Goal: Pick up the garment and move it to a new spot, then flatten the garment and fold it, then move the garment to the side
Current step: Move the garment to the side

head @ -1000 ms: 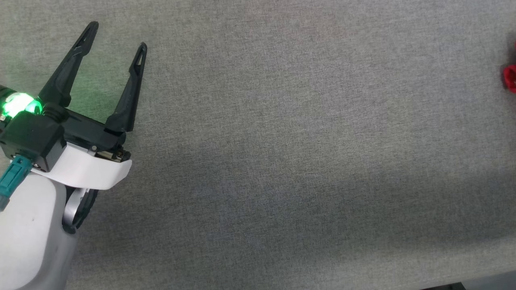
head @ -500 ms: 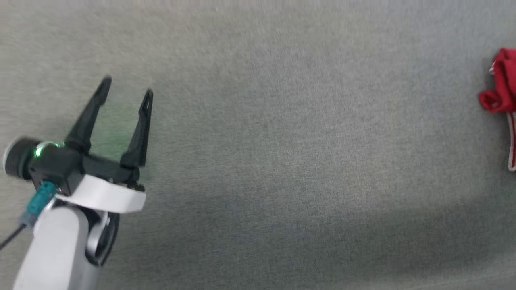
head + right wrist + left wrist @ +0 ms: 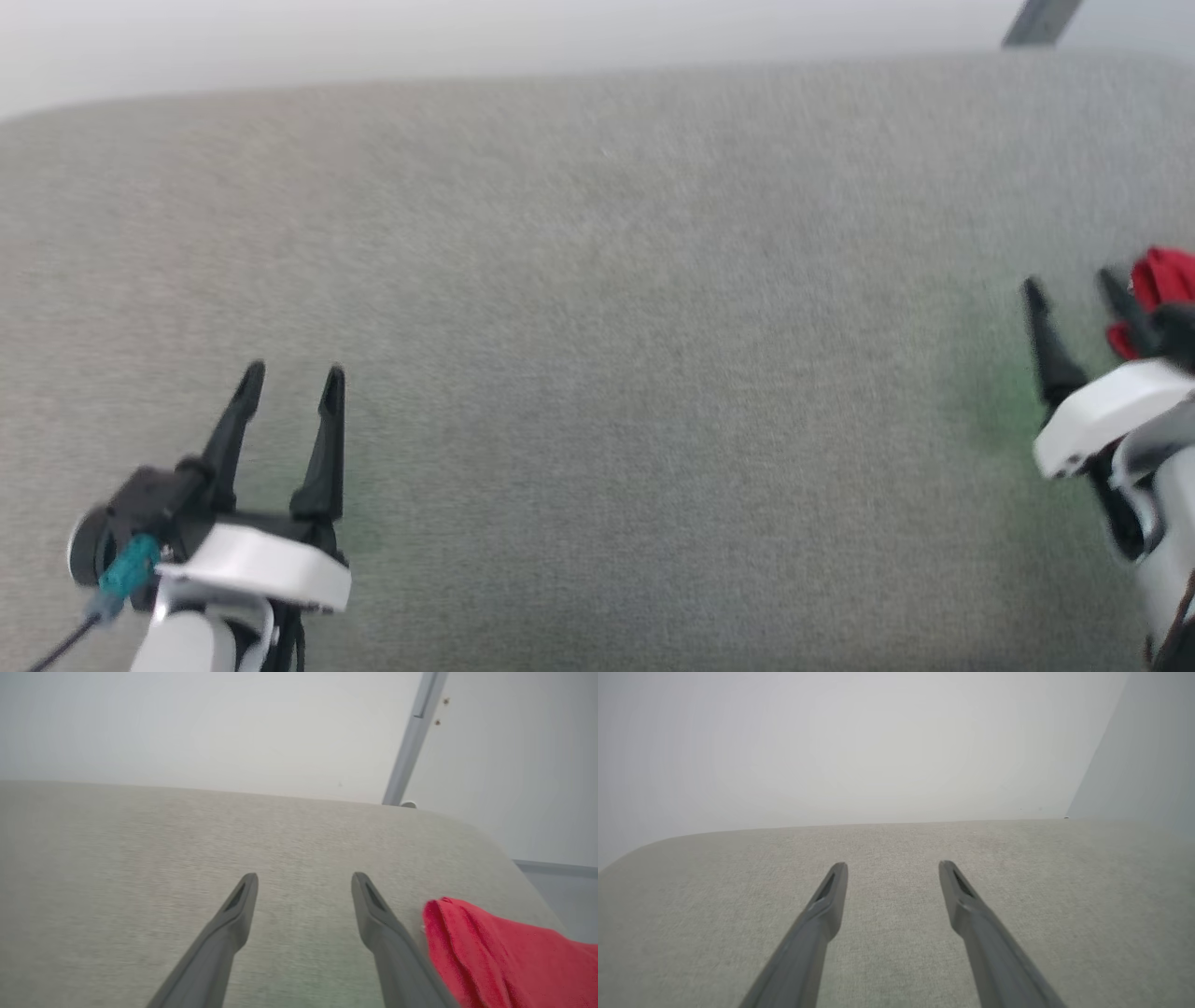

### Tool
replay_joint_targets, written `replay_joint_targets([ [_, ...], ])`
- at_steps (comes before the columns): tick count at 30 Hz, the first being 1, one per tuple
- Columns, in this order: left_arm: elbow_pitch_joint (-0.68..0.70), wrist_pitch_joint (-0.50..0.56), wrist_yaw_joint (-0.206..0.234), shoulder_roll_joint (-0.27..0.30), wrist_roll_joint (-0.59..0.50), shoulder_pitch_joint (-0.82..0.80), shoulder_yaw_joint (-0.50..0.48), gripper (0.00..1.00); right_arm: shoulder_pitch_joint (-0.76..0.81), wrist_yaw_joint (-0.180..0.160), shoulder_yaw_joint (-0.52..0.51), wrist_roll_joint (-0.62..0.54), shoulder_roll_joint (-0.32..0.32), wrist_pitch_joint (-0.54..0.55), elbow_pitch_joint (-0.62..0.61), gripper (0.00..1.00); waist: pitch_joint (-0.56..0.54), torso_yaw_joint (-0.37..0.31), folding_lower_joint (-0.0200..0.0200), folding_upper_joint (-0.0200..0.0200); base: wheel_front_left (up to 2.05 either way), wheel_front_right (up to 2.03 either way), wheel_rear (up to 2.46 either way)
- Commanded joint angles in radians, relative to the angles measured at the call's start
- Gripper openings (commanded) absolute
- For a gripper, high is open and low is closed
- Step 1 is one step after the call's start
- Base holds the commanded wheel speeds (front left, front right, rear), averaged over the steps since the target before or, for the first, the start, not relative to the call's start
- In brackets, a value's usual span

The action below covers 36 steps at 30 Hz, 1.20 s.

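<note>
One newcomer, right pincer (image 3: 1068, 280), agape beside garment (image 3: 1162, 271)

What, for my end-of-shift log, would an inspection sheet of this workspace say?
Surface: grey fabric tabletop, flat.
Job's things: red garment, bunched at the table's right end, beside the right gripper.
Clutter: nothing seen.
Grippers: left gripper open, nothing between its fingers; right gripper open, garment outside its fingers.
Cables: dark cable with teal connector at the left wrist.
Surroundings: pale wall; grey post behind the table.

red garment (image 3: 504, 956) bunched at table edge (image 3: 495, 835)
</note>
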<state>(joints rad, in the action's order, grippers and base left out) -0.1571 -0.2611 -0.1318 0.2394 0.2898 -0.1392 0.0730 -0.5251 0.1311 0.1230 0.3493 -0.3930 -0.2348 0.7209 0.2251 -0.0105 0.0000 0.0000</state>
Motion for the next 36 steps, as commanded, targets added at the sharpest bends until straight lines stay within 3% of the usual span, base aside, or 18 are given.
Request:
replay_joint_targets([
  [1, -0.004, -0.005, 0.003, -0.009, -0.005, 0.029, -0.012, 1.00, 0.036, -0.001, 0.009, 0.011, 0.004, -0.015, -0.028, 1.00, -0.064, 0.041, 0.0000, 0.0000, 0.00, 0.00, 0.00],
  [8, 0.001, -0.005, 0.003, -0.041, -0.003, 0.114, -0.067, 1.00, 0.198, -0.001, -0.027, 0.048, 0.069, -0.031, -0.213, 1.00, -0.138, 0.061, 0.0000, 0.0000, 0.00, 0.00, 0.00],
  [20, 0.042, -0.005, 0.003, -0.060, -0.004, 0.216, -0.079, 1.00, 0.482, -0.001, -0.179, -0.035, 0.187, -0.031, -0.504, 1.00, -0.218, 0.080, 0.0000, 0.0000, 0.00, 0.00, 0.00],
  [36, 0.091, -0.005, 0.003, -0.050, 0.008, 0.269, -0.064, 1.00, 0.616, -0.001, -0.259, -0.074, 0.266, -0.003, -0.667, 1.00, -0.233, 0.077, 0.0000, 0.0000, 0.00, 0.00, 0.00],
])
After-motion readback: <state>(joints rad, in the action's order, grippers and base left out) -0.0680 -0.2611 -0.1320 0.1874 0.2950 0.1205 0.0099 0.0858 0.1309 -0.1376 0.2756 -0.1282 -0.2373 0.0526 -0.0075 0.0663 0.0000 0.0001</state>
